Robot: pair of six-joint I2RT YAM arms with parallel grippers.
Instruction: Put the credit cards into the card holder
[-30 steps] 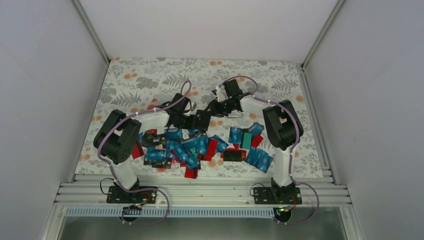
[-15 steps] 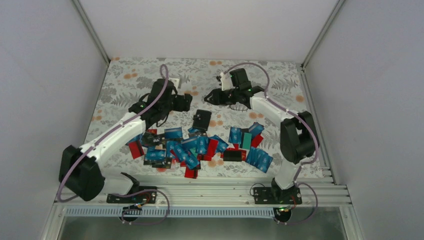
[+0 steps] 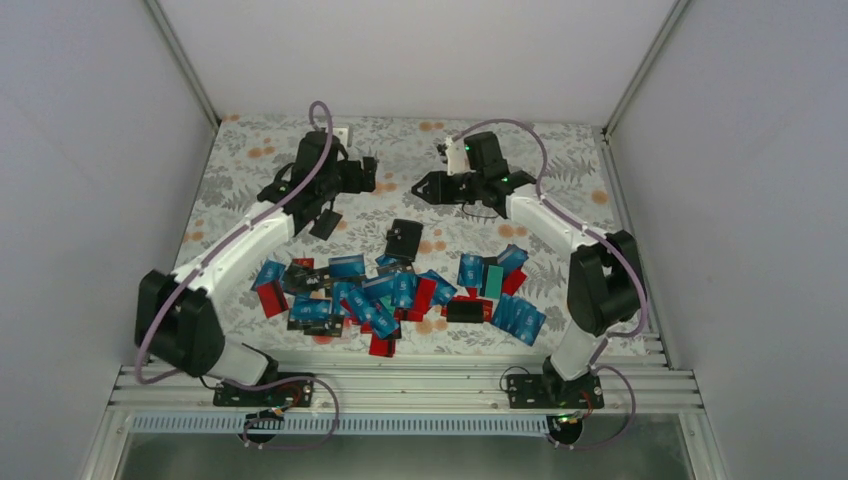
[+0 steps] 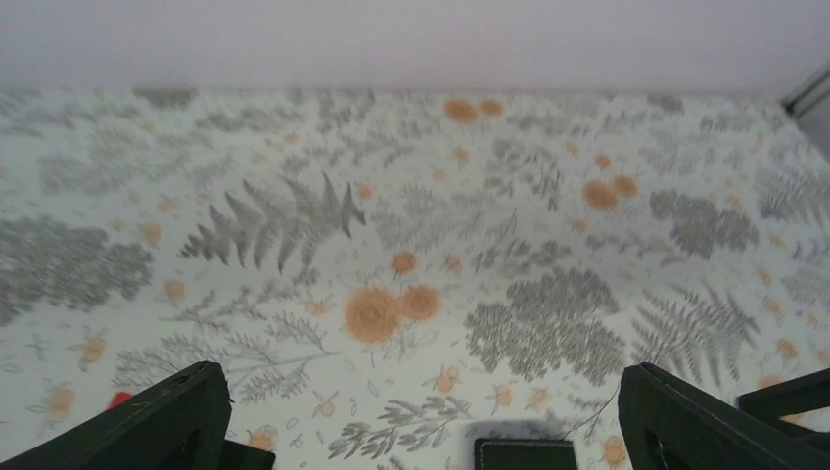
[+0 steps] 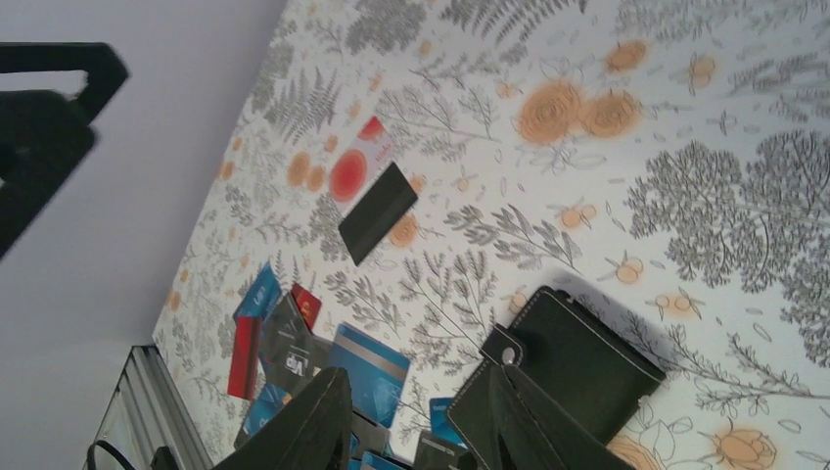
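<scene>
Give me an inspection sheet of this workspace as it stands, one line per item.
Surface: floral cloth, lying flat over the table.
Job's things: credit cards in a loose pile near the arm bases; one black card lies apart; card holder on the cloth at the pile's far edge, unheld.
Clutter: nothing seen.
Tools: left tool wide open, empty; right tool fingers apart, nothing between them.
Cables: purple cables run along both arms, off the cards.
Surroundings: plain white walls; metal rail at the near edge.
</scene>
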